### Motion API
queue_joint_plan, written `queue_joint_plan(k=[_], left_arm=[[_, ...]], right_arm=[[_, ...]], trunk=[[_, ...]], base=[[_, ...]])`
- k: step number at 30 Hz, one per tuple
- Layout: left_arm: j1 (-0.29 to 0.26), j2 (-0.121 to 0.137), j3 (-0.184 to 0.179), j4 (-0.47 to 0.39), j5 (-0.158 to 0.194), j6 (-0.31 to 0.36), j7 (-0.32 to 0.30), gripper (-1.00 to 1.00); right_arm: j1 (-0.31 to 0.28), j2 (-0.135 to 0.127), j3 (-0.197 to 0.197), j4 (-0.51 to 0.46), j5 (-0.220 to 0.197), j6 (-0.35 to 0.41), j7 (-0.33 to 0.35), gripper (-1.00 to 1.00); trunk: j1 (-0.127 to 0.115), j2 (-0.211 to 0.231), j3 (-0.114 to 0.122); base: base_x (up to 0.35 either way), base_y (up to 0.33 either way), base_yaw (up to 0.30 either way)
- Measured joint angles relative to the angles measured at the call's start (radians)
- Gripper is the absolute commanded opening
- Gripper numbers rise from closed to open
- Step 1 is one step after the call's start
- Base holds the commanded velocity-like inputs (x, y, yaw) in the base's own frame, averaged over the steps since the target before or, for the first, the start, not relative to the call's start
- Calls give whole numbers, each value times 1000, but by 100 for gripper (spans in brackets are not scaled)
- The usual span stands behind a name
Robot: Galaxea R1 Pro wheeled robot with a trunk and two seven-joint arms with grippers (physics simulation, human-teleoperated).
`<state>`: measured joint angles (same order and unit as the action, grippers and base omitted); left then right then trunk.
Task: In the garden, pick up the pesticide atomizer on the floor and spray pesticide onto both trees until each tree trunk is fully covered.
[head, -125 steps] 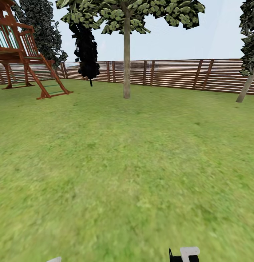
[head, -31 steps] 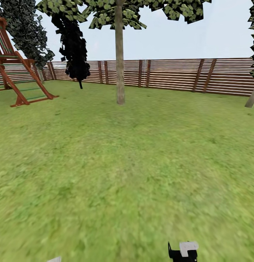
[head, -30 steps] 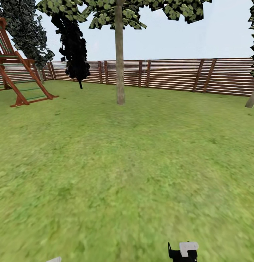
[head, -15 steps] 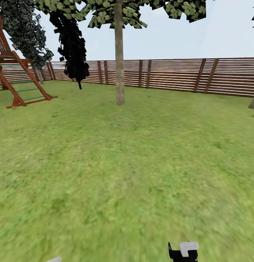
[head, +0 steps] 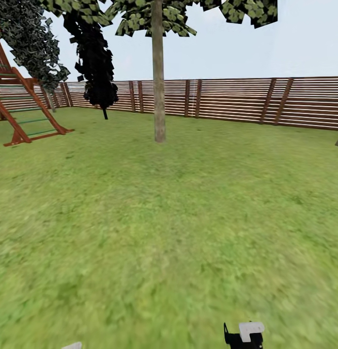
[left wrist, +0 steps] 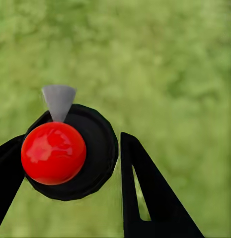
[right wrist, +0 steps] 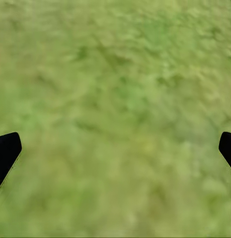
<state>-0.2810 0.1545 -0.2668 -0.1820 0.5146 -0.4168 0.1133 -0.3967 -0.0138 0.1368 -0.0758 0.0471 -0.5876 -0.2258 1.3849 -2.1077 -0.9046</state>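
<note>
**Atomizer in my left grip, tree ahead across the lawn**

My left gripper (left wrist: 70,163) is closed around the pesticide atomizer (left wrist: 70,151), seen from its top (a red ball on a dark round body with a grey nozzle tip); grass (left wrist: 170,64) lies below it; my right gripper (right wrist: 115,148) hangs spread wide over the lawn. From my head, a pale tree trunk (head: 159,82) stands ahead, before the slatted fence (head: 237,99); a wooden play frame (head: 23,111) sits at left.
</note>
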Motion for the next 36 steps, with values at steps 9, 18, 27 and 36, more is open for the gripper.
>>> queue_joint_plan(k=[9, 18, 27, 36], left_arm=[[0, 0, 0, 0, 0, 0, 0, -100], [1, 0, 0, 0, 0, 0, 0, -100], [0, 0, 0, 0, 0, 0, 0, -100], [0, 0, 1, 0, 0, 0, 0, -100]], right_arm=[[0, 1, 1, 0, 0, 0, 0, 100], [0, 2, 2, 0, 0, 0, -2, 100], [0, 2, 1, 0, 0, 0, -2, 100], [0, 2, 1, 0, 0, 0, -2, 100]], trunk=[[0, 0, 0], [0, 0, 0], [0, 0, 0], [0, 0, 0]], base=[[339, 0, 0], [339, 0, 83], [339, 0, 25], [339, 0, 0]])
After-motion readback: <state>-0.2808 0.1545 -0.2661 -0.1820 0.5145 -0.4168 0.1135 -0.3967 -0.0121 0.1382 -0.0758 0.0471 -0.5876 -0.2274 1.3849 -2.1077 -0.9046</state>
